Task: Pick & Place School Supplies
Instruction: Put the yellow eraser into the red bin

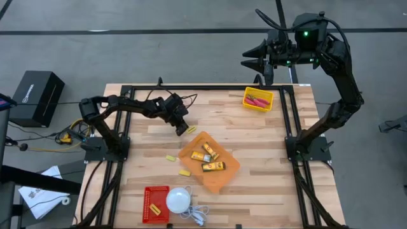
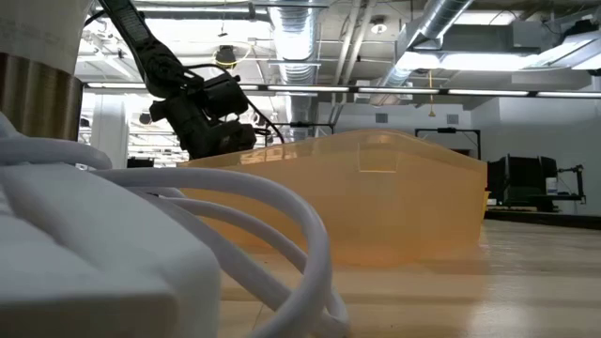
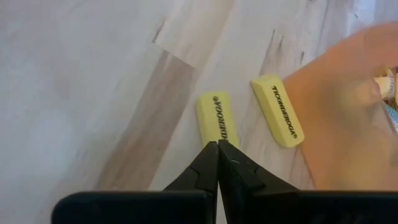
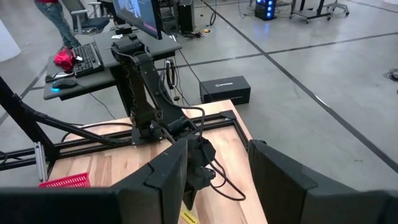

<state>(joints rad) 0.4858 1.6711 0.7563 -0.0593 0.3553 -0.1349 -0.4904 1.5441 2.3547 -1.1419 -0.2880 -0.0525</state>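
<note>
High view: left end effector [image 1: 183,129] low over the wooden counter [image 1: 267,146], just beside the orange tray [image 1: 224,179], fingers clenched, grasping nothing; one yellow eraser [image 1: 191,129] right at its tip; two more yellow erasers [image 1: 170,158] lie on the counter near the tray's left edge; three orange-yellow packets [image 1: 209,158] inside the tray; red-handled scissors [image 1: 257,100] in the yellow bin [image 1: 247,93] at the far right corner; red bin [image 1: 147,205] and white dome [image 1: 179,200] with cord at the near edge; right end effector [image 1: 251,56] raised beyond the counter's far edge, fingers released, empty

Low view: tray wall fills the middle; white cord [image 2: 235,202] up close; left arm [image 2: 202,113] behind the tray, fingertips hidden

Left wrist view: fingers [image 3: 211,168] pressed together, tips touching the end of one eraser [image 3: 215,118]; second eraser [image 3: 278,110] just beside it, against the tray edge

Right wrist view: own fingers [image 4: 168,171] apart, nothing between; left arm and counter below; a person's legs in the room behind
</note>
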